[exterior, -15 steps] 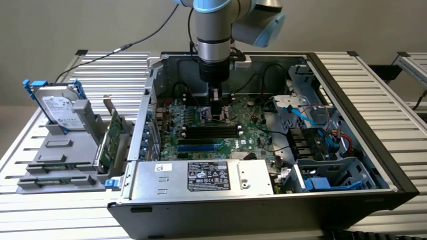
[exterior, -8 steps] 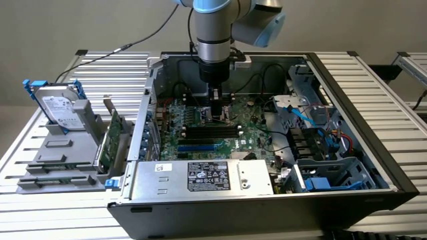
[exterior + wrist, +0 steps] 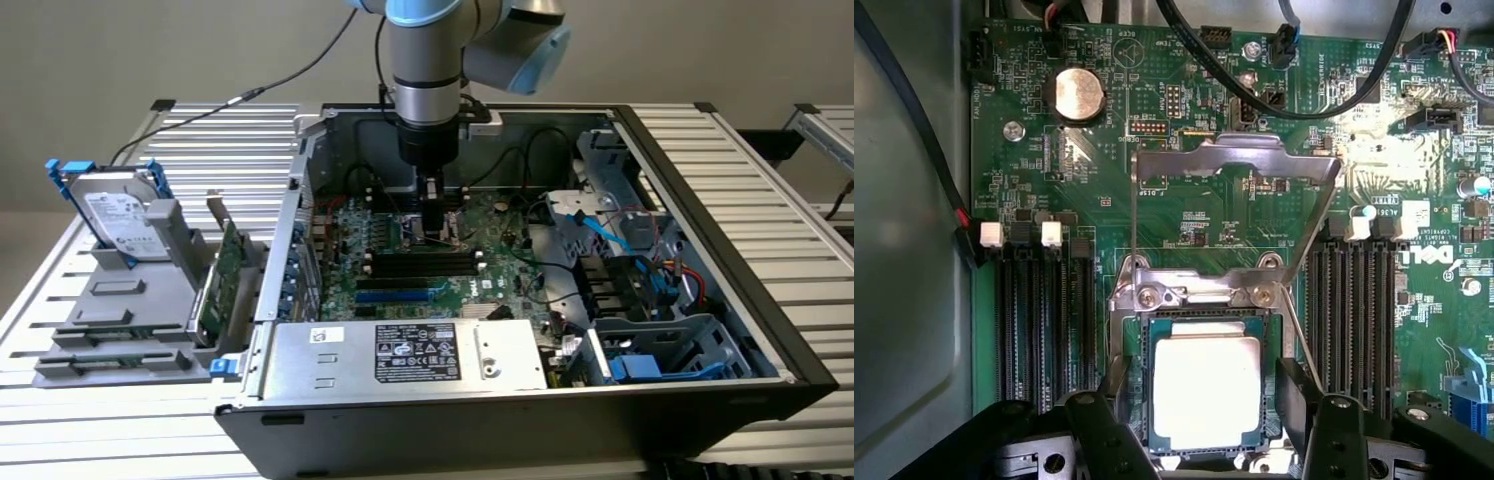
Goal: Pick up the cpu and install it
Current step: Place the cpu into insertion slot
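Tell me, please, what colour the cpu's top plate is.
Silvery-grey with a thin darker rim; the cpu shows best in the wrist view.

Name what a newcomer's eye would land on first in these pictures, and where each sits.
The silvery cpu lies in its socket, with the metal retaining frame raised. The gripper stands open over it, inside the opened computer case. A hard drive stands upright outside the case, on the exterior view's left.

Cpu (image 3: 1206, 392): in socket (image 3: 1194, 292) on motherboard (image 3: 1104, 180), inside case (image 3: 534, 440). Hard drive (image 3: 118, 215): outside case, at the exterior view's left.
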Tool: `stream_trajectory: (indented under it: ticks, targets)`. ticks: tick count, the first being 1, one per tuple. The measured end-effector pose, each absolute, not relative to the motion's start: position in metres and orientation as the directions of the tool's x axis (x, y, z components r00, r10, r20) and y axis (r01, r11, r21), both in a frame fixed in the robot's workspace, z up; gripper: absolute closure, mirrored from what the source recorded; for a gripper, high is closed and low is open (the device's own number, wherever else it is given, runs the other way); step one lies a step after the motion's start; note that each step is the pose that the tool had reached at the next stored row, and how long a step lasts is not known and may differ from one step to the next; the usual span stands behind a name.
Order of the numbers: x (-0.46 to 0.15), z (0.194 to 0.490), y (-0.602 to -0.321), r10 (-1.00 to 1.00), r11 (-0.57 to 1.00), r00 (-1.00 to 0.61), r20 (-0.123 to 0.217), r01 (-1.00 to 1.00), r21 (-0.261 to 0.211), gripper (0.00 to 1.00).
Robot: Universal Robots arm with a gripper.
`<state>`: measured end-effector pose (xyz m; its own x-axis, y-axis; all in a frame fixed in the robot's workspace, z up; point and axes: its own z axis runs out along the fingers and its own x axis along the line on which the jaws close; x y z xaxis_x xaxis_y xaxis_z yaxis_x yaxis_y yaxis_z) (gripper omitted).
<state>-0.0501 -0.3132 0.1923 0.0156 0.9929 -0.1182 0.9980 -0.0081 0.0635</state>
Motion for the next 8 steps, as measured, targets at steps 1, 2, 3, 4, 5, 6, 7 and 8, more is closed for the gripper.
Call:
stream_trajectory:
  ticks: [1, 2, 3, 4, 5, 6, 7, 8]
  targets:
    - [-0.0502, 0.1923, -0.3131, 0.993, -0.008, 0.015, -0.117, 0.998, 0.063, 0.32]
    - [-0.0501, 0.1923, -0.3132, 0.993, -0.008, 0.015, -0.115, 0.998, 0.063, 0.32]
    - [-0.0502, 0.1923, -0.3132, 0.993, -0.008, 0.015, -0.114, 0.998, 0.063, 0.32]
    - [-0.0502, 0.1923, -0.3131, 0.994, -0.007, 0.015, -0.112, 0.998, 0.063, 0.32]
    - [-0.0502, 0.1922, -0.3131, 0.994, -0.007, 0.014, -0.111, 0.998, 0.063, 0.32]
    - [-0.0502, 0.1923, -0.3131, 0.994, -0.007, 0.014, -0.11, 0.998, 0.063, 0.32]
    - [-0.0502, 0.1923, -0.3132, 0.994, -0.007, 0.014, -0.109, 0.998, 0.063, 0.32]
    - [-0.0502, 0.1923, -0.3132, 0.994, -0.007, 0.014, -0.108, 0.998, 0.063, 0.32]
